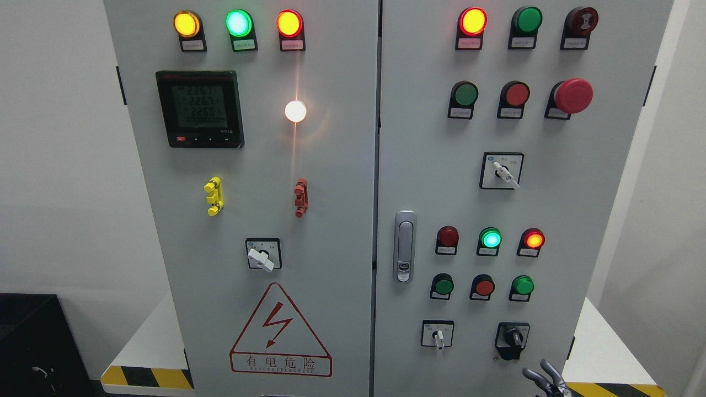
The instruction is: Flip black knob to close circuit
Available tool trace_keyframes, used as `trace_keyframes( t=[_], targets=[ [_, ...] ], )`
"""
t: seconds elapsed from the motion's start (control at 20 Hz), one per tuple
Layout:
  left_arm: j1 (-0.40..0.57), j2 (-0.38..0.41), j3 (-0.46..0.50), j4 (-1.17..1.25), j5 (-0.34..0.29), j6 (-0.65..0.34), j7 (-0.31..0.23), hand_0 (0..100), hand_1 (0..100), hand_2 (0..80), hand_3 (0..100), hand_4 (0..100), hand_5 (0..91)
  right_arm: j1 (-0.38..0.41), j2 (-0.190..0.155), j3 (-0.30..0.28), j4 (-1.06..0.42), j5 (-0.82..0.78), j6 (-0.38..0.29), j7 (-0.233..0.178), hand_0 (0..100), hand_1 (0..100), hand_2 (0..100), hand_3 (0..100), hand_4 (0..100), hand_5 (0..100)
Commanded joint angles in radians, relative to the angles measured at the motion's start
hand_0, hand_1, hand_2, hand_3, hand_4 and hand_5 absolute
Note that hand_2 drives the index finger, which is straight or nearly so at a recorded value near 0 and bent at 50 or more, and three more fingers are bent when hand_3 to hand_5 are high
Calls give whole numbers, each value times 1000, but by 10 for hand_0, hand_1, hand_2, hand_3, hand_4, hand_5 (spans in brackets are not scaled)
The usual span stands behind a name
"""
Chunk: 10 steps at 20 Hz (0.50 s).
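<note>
Metal fingertips of the right hand poke up at the bottom edge, spread loose and grasping nothing, just below the black knob. That glossy round knob sits in a black square plate near the lower right corner of the smooth grey cabinet door. On the neighbouring door, a red-outlined triangular warning sign with a lightning bolt reads "有电危险".

Right hand below black knob
</note>
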State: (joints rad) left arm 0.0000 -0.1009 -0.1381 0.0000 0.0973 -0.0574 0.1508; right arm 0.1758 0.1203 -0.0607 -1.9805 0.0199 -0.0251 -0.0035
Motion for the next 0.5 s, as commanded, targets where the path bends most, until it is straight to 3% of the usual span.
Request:
trace_keyframes(
  t=[0.0,0.45],
  targets=[
    [23,0,0,-29,-1,1,0,120,556,0,0,0,0,24,2,2,-20,-104,-10,31,0,0,0,21,0,0],
    [23,0,0,-31,-1,1,0,120,556,0,0,0,0,34,2,2,-4,-104,-36,36,0,0,0,0,0,0]
  ],
)
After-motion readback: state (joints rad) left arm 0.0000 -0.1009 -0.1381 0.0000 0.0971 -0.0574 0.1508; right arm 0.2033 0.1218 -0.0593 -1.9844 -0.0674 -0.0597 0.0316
